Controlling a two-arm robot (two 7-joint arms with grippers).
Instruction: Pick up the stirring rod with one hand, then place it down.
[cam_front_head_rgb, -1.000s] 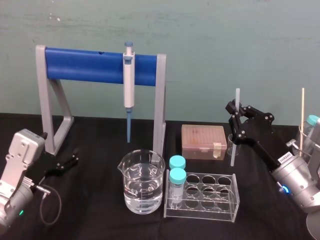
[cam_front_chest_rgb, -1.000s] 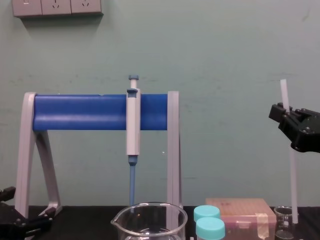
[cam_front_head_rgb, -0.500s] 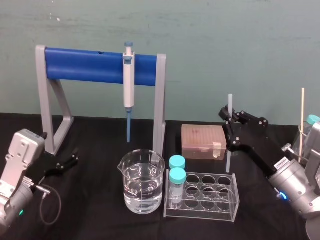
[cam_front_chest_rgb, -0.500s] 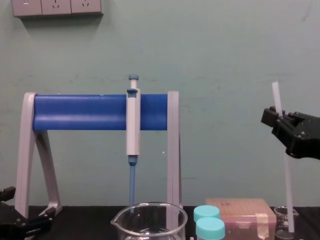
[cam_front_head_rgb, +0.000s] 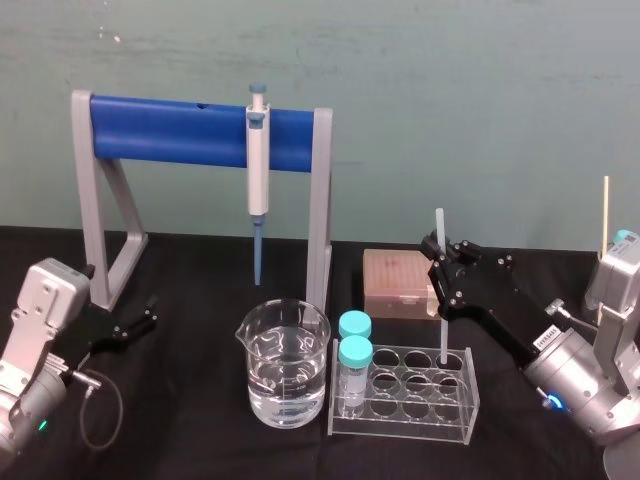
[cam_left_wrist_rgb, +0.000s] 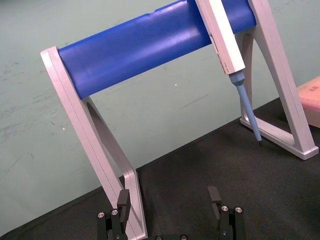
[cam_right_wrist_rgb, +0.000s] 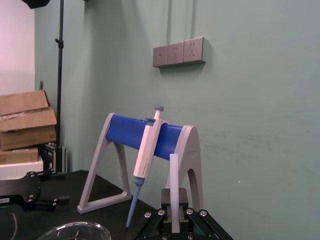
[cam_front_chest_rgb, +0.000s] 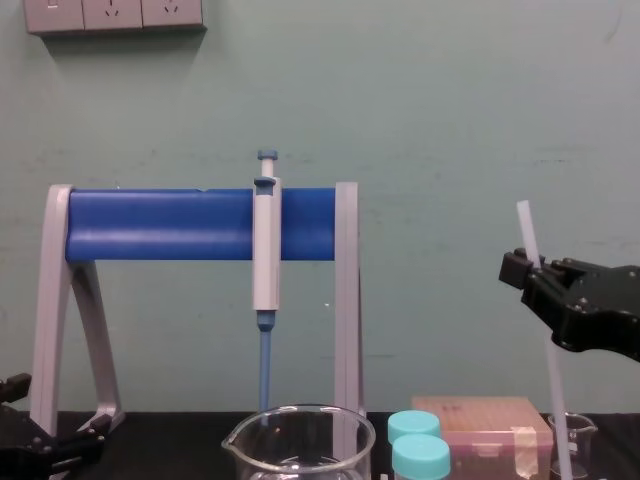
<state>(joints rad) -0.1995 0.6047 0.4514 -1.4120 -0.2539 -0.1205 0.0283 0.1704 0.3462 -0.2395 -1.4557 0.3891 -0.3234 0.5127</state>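
Your right gripper (cam_front_head_rgb: 441, 283), clamped on the stirring rod (cam_front_head_rgb: 438, 228), has swung it left and down — tip at the rack (cam_front_head_rgb: 400, 412), set-down looks close; left gripper (cam_front_head_rgb: 140, 320) parked, fingers apart.

Your right gripper (cam_front_head_rgb: 442, 282): its fingers hide mid-length of stirring rod (cam_front_head_rgb: 438, 228). Below gripper, rod tip merges with test-tube rack (cam_front_head_rgb: 405, 398); you cannot tell whether it stands in a well or behind rack. Chest view: rod end below gripper cut by bottom edge, gripper body by right edge. Left gripper (cam_left_wrist_rgb: 169, 196): base cropped in left wrist view.
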